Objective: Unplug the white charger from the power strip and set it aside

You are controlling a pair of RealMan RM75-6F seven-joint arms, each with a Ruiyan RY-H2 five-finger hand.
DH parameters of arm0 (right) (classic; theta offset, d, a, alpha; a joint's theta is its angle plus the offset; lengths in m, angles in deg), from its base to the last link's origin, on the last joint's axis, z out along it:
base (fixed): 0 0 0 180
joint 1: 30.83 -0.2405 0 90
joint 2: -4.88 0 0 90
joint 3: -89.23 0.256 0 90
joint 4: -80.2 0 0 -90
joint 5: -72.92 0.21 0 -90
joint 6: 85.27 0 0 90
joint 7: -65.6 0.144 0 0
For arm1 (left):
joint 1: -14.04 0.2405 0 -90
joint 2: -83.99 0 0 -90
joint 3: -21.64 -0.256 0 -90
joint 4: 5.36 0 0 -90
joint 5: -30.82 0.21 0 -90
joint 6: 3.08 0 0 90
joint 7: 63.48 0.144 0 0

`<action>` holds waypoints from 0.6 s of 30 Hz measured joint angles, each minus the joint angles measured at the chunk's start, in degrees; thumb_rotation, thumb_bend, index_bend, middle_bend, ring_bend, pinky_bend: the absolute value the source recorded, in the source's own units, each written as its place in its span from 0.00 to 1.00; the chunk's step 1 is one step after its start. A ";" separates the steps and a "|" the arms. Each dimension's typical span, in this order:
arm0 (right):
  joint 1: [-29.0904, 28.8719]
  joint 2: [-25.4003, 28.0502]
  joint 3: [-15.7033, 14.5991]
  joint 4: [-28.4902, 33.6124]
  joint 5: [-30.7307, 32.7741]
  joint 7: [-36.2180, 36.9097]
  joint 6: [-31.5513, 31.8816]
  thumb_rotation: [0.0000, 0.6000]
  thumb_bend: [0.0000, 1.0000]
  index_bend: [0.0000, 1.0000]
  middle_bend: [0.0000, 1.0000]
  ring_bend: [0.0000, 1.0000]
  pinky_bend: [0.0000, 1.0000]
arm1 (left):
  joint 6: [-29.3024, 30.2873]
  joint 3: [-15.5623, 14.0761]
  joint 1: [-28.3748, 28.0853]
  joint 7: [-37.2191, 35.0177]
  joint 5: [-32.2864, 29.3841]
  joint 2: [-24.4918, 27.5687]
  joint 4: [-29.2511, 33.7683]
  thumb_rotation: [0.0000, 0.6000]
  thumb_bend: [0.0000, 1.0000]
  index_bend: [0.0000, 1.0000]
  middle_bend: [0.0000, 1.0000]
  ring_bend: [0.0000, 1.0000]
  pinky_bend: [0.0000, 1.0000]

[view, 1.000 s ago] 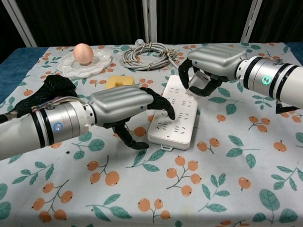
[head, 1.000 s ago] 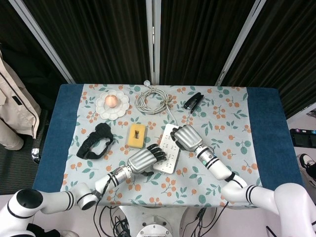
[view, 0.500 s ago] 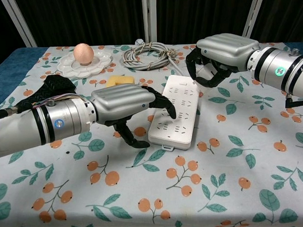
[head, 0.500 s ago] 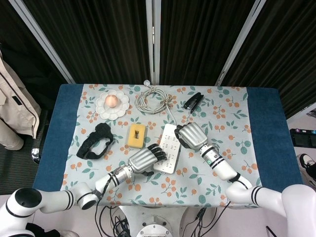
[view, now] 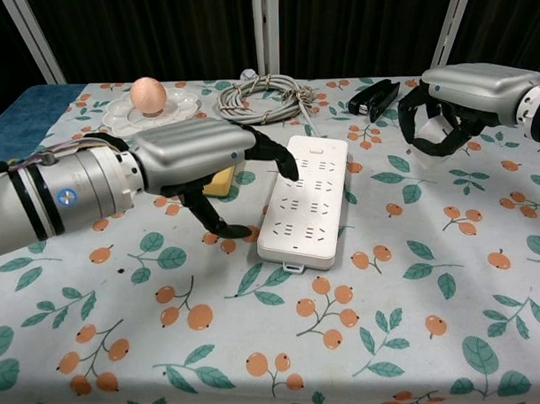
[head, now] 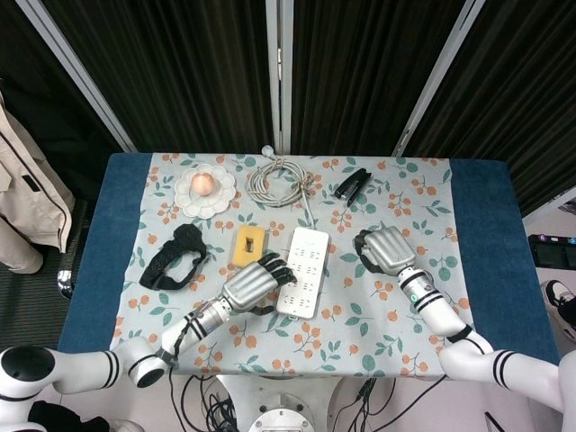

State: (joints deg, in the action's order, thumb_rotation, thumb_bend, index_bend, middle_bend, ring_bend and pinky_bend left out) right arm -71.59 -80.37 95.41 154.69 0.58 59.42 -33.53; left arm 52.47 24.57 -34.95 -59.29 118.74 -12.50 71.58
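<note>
Your right hand (view: 466,93) has drawn away from the power strip (view: 305,201) and now hovers well to its right, over the flowered cloth (view: 415,277). The strip has turned to lie straighter. The right hand's fingers (view: 427,134) are curled in tight, and you cannot tell from either view whether they close on anything. The white charger cannot be picked out in either view.

Your left hand (view: 184,156) is spread. Its fingertips (view: 282,162) hover above the left edge of the strip and its thumb points down at the cloth beside it. It holds nothing.

Just beyond that hand lies a yellow sponge (head: 248,246), and further left a black strap (head: 174,256). Along the far edge sit a plate (head: 189,196) with an egg (head: 205,183), a coiled grey cable (head: 277,180) and a black stapler (head: 353,184).
</note>
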 measured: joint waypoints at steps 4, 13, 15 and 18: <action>0.11 0.38 0.20 1.00 4.32 -2.15 -3.05 1.00 0.35 0.11 0.36 0.26 0.35 | 2.56 0.58 1.87 1.00 -1.05 1.99 1.90 1.00 0.21 0.23 0.23 0.14 0.13; 0.98 2.95 1.83 5.62 5.53 -2.02 -1.58 1.00 0.33 0.00 0.16 0.11 0.25 | 10.11 1.24 8.73 3.47 -4.51 9.12 7.04 1.00 0.21 0.23 0.23 0.14 0.13; 1.62 3.96 1.91 6.84 5.32 -1.96 -0.36 1.00 0.33 0.00 0.16 0.11 0.25 | 12.13 1.20 10.83 3.90 -5.51 11.20 8.22 1.00 0.21 0.23 0.23 0.14 0.13; 3.13 6.18 1.87 9.54 4.95 -1.96 2.00 1.00 0.33 0.00 0.16 0.11 0.25 | 15.16 1.07 13.97 4.49 -7.02 14.21 9.74 1.00 0.21 0.23 0.23 0.14 0.13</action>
State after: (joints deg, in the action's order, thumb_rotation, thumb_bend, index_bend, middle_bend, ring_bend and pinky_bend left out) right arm -68.47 -74.19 97.28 164.23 5.53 57.46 -31.53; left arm 67.63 25.64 -20.98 -54.80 111.72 1.71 81.31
